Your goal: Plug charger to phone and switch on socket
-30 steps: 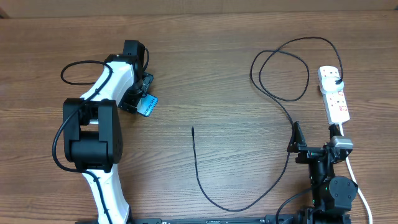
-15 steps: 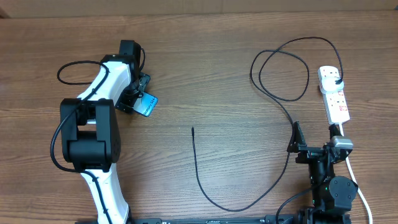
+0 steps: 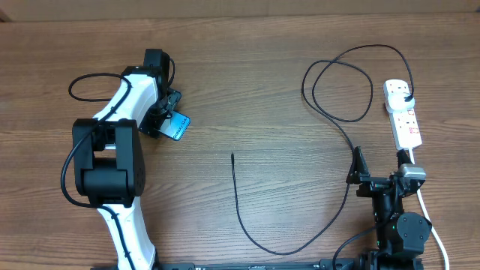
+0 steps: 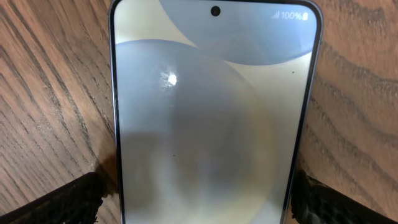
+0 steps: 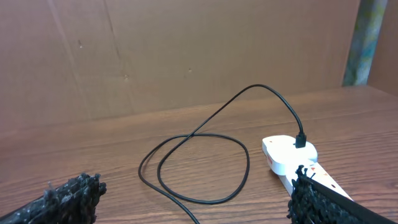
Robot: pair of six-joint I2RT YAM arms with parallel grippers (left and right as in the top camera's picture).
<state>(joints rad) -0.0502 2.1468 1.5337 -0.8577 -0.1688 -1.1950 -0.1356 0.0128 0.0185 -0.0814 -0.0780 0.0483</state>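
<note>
The phone [image 3: 179, 126], its screen glowing light blue, lies on the wooden table at the left. It fills the left wrist view [image 4: 208, 118], screen up. My left gripper [image 3: 166, 120] is open and straddles the phone's middle, with one finger [image 4: 59, 202] a small gap off the left edge and the other close against the right edge. The black charger cable [image 3: 247, 229] has its free connector tip [image 3: 232, 155] at mid table. It loops round to a white charger plug [image 3: 406, 93] seated in the white socket strip [image 3: 407, 124]. My right gripper [image 3: 381, 163] is open and empty, beside the strip.
The cable makes a wide double loop [image 5: 199, 134] on the table in front of the right gripper, and the strip's end [image 5: 287, 154] with the plug [image 5: 300, 141] lies to its right. A brown wall stands behind the table. The strip's white cord [image 3: 431, 221] runs along the right arm base.
The left arm shifted slightly to the left over the phone between one second and half a second ago, and has held still since. The right arm and the cable have not moved.
</note>
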